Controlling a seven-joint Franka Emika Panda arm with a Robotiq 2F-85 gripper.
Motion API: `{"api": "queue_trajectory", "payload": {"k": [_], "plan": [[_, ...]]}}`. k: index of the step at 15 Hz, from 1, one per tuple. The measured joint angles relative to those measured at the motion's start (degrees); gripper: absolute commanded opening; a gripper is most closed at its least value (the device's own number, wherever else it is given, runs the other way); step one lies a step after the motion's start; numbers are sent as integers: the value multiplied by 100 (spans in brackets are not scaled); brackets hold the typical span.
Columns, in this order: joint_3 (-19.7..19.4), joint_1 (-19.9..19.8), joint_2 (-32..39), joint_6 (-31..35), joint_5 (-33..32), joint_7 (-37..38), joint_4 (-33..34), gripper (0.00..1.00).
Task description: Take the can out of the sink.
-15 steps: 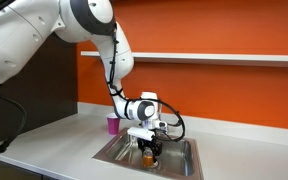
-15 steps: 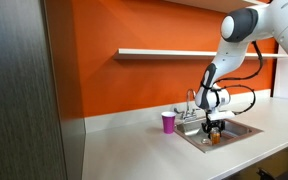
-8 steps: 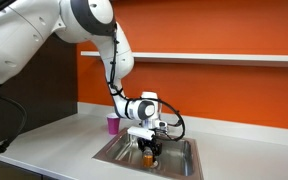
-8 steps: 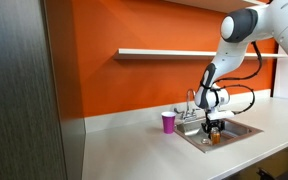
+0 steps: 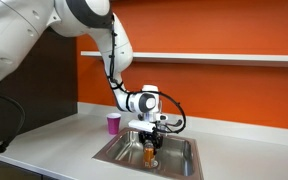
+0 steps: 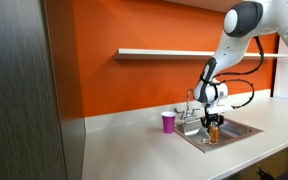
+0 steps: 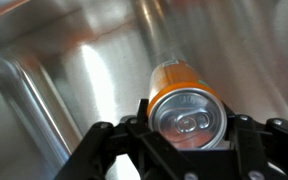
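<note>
The orange can [image 7: 184, 108] with a silver top sits between my gripper's [image 7: 187, 125] black fingers, which are shut on it. In both exterior views the gripper [image 5: 150, 131] [image 6: 215, 122] holds the can [image 5: 150, 151] [image 6: 215, 133] upright, lifted above the floor of the steel sink [image 5: 184, 165] [image 6: 246, 128]. In the wrist view the sink's steel floor and wall [image 7: 74, 70] lie blurred behind the can.
A pink cup [image 5: 113, 123] [image 6: 168, 122] stands on the grey counter [image 5: 54, 145] [image 6: 134, 150] beside the sink. A chrome faucet [image 6: 191, 103] rises at the sink's back rim. An orange wall with a white shelf [image 5: 224, 57] is behind.
The gripper has risen with the can in it; the can has come up off the sink floor.
</note>
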Motion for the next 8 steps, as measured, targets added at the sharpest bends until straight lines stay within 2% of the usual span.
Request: {"api": "queue_trajectory", "payload": {"k": [8], "plan": [[-19,65,-937,-658,-118,0,-204,39]]}}
